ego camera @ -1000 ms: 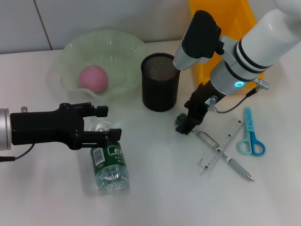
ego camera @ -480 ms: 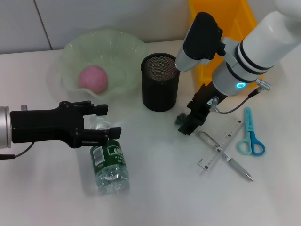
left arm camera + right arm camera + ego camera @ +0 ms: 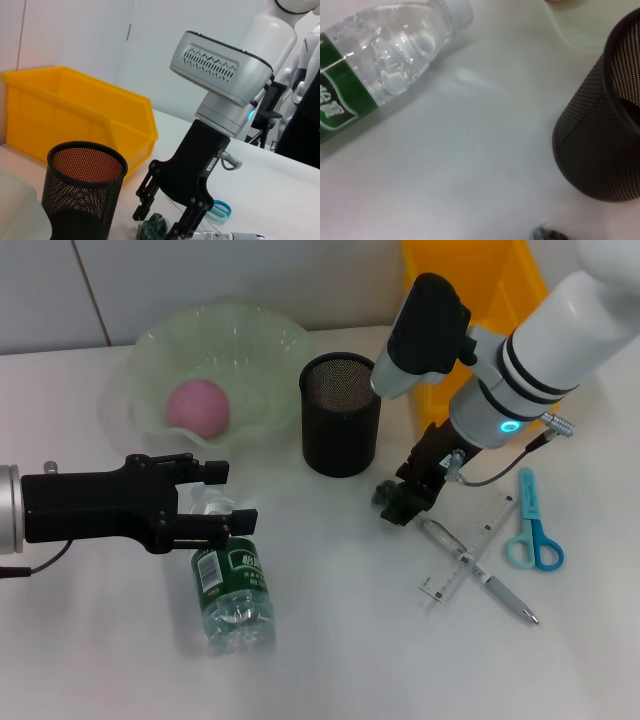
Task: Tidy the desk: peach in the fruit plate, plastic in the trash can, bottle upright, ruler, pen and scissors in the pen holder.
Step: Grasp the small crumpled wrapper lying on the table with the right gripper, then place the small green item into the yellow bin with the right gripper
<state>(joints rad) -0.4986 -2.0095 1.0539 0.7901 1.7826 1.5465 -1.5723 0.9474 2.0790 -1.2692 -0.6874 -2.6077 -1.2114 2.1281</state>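
Note:
A pink peach [image 3: 198, 406] lies in the pale green fruit plate [image 3: 262, 335]. The bottle [image 3: 232, 585] lies on its side, its neck below the open fingers of my left gripper [image 3: 222, 500]. My right gripper [image 3: 402, 502] is open and low over a dark green scrap of plastic [image 3: 383, 494]; the left wrist view shows its fingers [image 3: 144, 200] straddling the plastic [image 3: 150, 230]. To the right lie the clear ruler [image 3: 472, 543], the pen [image 3: 487, 582] and the blue scissors [image 3: 533, 531]. The black mesh pen holder [image 3: 341, 416] stands mid-table, and the yellow trash can [image 3: 470, 280] is behind.
The pen holder [image 3: 85, 195] stands close to my right gripper on its left. In the right wrist view the bottle [image 3: 380, 60] and the pen holder [image 3: 605, 135] frame a bare stretch of white desk. The pen crosses the ruler.
My right arm has shifted slightly to the right and down near the plastic. The left arm and the bottle have not moved.

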